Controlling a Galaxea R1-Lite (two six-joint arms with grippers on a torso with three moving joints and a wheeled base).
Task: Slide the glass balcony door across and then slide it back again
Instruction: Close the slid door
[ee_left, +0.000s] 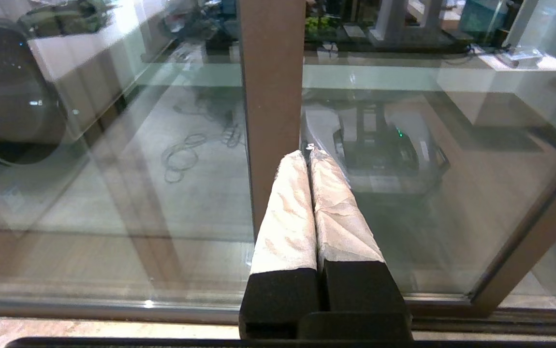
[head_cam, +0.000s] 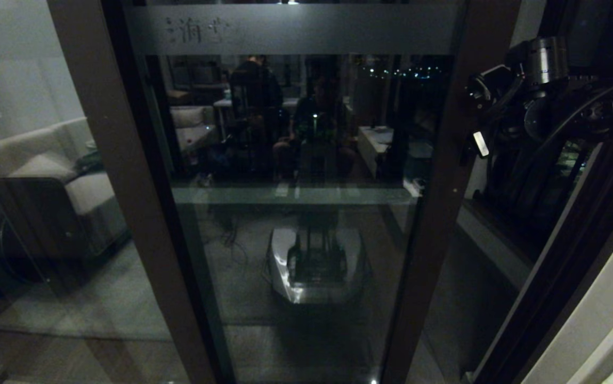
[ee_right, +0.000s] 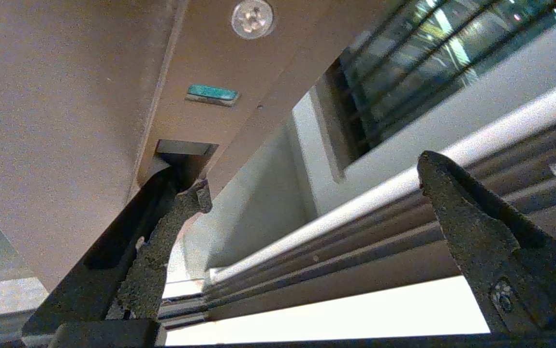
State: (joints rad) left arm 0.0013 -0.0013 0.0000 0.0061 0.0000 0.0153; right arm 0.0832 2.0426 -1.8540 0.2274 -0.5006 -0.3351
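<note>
Right arm at the door's stile, one finger hooked in the handle recess

The glass balcony door (head_cam: pixel 296 176) fills the middle of the head view, its right stile running down right of centre with a gap beyond it, so it looks partly slid across, though the dim view makes that hard to judge. The right end effector (ee_right: pixel 312 193) sits at upper right, spread wide, one finger tucked into the recessed handle (ee_right: pixel 183 154). The left end effector (ee_left: pixel 309 159) hangs low before the glass, pads pressed together, holding nothing. Next comes a steady sideways pull along the floor track (ee_right: pixel 336 251), keeping that finger seated.
</note>
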